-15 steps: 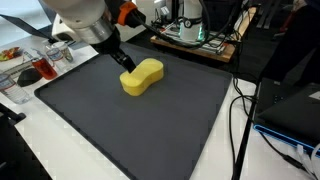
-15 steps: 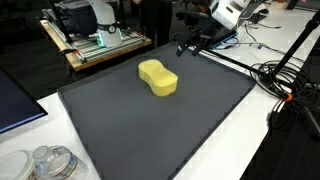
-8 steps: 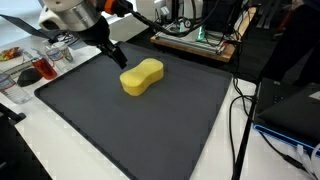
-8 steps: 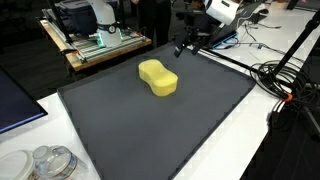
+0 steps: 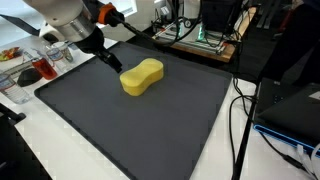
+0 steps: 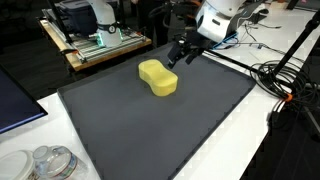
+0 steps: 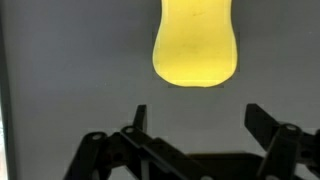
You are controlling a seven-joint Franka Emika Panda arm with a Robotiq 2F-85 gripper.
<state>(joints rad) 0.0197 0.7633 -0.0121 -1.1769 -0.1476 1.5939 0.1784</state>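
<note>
A yellow peanut-shaped sponge (image 5: pixel 142 76) (image 6: pixel 158 78) lies on a dark grey mat (image 5: pixel 150 130) (image 6: pixel 150 130). My gripper (image 5: pixel 108 62) (image 6: pixel 175 58) hangs just off one end of the sponge, a little above the mat, apart from it. In the wrist view the sponge (image 7: pixel 195 45) lies straight ahead of the gripper (image 7: pixel 197 112). The two black fingers (image 7: pixel 140 115) stand wide apart with only bare mat between them. The gripper is open and holds nothing.
A wooden board with electronics (image 5: pixel 195 38) (image 6: pixel 95 45) stands behind the mat. Cables (image 5: pixel 240 110) (image 6: pixel 285 80) run along one side. Clear containers (image 5: pixel 40 65) (image 6: pixel 45 165) sit off the mat's corner, and a dark screen edge (image 6: pixel 15 105) lies beside it.
The arm has swung round and the gripper has come lower beside the sponge's end. The jaws stayed wide apart. The sponge has not moved.
</note>
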